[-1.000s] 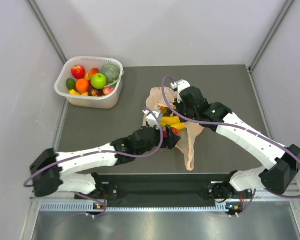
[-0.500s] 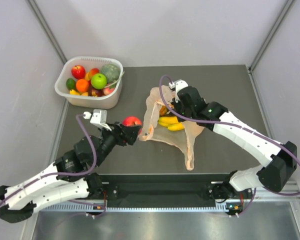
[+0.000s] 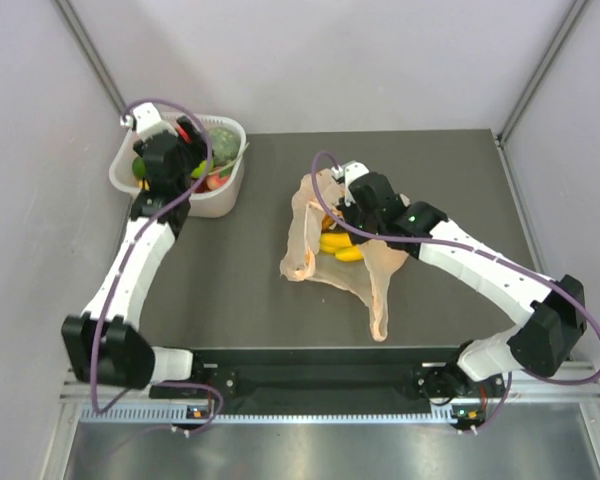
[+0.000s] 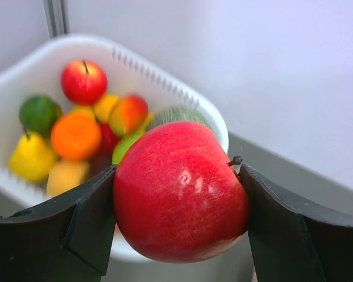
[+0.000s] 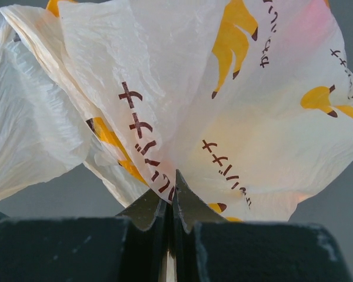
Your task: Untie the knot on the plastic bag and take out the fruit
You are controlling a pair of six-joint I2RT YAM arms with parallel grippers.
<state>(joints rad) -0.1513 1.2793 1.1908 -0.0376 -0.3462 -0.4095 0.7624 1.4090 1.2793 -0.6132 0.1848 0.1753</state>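
The peach-orange plastic bag lies open in the middle of the table, and I see no knot in it. Yellow bananas show in its mouth; the other fruit in it is hidden. My right gripper is shut on the bag's film at its far edge; in the right wrist view the gripper pinches the printed film. My left gripper is shut on a red apple and holds it over the white tub's near rim.
The white tub stands at the far left corner with several fruit in it, among them a red apple, an orange and a grey-green melon. Grey walls close in behind it.
My left arm has lifted the red apple out of the bag and swung it left and far to the tub. My right gripper has kept its hold on the bag.
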